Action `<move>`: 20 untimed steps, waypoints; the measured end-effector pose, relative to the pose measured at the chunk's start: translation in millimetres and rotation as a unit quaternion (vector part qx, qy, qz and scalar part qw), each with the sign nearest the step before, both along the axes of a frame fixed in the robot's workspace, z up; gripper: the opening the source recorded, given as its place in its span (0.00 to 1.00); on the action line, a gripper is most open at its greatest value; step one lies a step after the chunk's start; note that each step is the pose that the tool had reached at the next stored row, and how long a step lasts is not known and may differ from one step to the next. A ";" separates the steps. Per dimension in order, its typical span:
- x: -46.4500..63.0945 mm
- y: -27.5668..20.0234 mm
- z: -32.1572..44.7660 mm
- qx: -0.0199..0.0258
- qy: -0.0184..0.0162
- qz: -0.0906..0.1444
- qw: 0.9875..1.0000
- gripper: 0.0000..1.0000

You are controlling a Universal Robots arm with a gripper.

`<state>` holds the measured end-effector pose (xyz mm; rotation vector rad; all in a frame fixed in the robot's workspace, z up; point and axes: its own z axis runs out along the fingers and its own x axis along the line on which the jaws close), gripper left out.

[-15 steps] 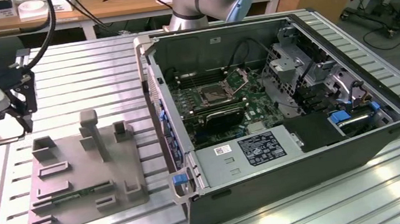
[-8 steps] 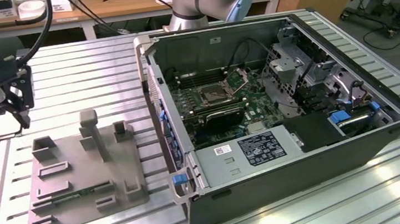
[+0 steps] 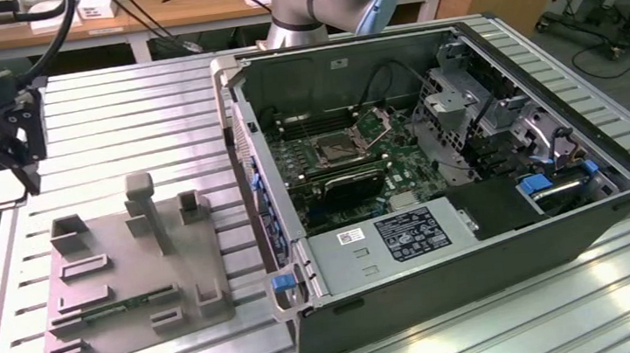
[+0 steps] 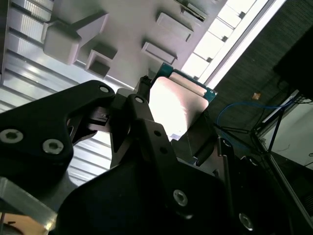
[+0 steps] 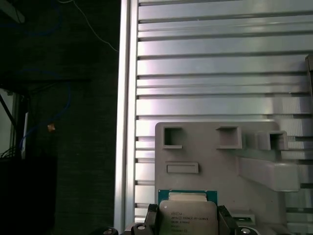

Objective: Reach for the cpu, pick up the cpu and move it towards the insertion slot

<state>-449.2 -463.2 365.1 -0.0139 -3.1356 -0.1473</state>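
One lettered cpu (image 5: 187, 208) in end effector (image 5: 188, 219)

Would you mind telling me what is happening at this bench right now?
The arm's gripper is shut on the cpu, holding it by its edges up and off to the side of the grey fixture. The insertion slot sits inside the open computer case, at the exterior view's right, and the cpu is not there yet.
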 end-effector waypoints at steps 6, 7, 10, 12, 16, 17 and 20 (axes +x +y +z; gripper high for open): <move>0.0 0.0 8.8 0.000 0.000 0.000 1.000 0.54; 0.0 0.0 10.5 0.000 0.000 0.000 1.000 0.54; 0.0 0.0 11.0 0.000 0.000 0.000 1.000 0.54; 0.0 0.0 11.1 -0.002 0.000 0.000 1.000 0.54; 0.2 0.1 11.1 -0.002 0.000 0.000 1.000 0.54; 0.5 0.2 11.2 -0.002 0.000 0.000 1.000 0.54; 2.0 0.1 11.2 -0.002 0.000 0.000 1.000 0.54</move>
